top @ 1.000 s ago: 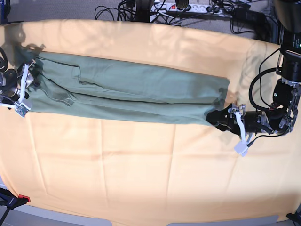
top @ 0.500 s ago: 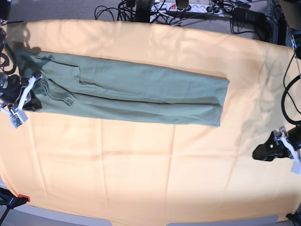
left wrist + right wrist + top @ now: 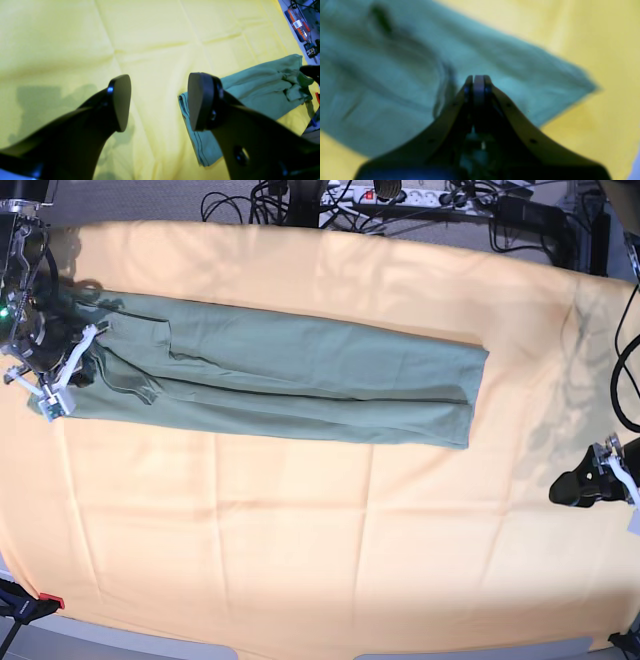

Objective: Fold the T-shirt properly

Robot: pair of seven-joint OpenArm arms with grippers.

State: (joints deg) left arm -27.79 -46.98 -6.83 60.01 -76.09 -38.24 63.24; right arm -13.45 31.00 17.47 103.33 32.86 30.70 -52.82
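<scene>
The sage-green soft knit T-shirt lies folded into a long narrow band across the upper frame on the orange-yellow cloth covering the bench; crosswise folds remain. Right gripper, jaws closed with no cloth visibly between them, sits at its left end; left gripper, jaws wide and empty, lower right.

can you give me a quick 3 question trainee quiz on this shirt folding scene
1. True or false: the left end effector is gripping the T-shirt.
2. Which end effector is shut? A) left B) right C) both
3. Fill in: the T-shirt lies as a long folded strip on the ____ cloth.

Key: 1. False; it is open above the cloth, off the shirt's end. 2. B. 3. Orange-yellow.
</scene>
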